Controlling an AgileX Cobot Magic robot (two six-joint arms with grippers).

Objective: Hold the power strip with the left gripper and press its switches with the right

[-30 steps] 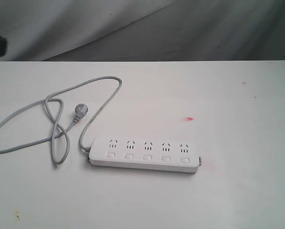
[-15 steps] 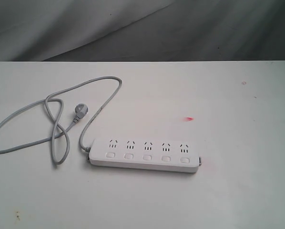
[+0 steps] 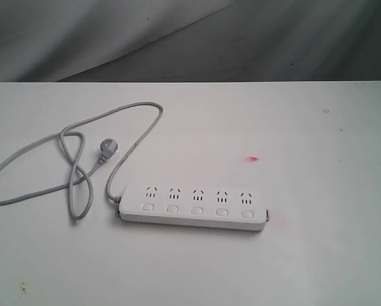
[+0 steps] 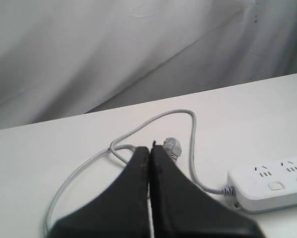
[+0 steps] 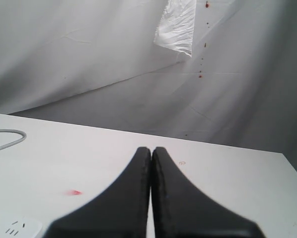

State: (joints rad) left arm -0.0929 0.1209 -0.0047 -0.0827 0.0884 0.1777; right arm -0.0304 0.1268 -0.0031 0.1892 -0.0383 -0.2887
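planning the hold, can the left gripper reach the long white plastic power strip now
Probably yes: nothing covers the power strip; only its loose grey cord lies beside it. The left gripper, fingers shut, must open first.

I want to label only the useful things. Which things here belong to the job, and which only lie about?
For the job: power strip, its switches, left gripper, right gripper.
Lying about: plug, red mark, grey cloth.
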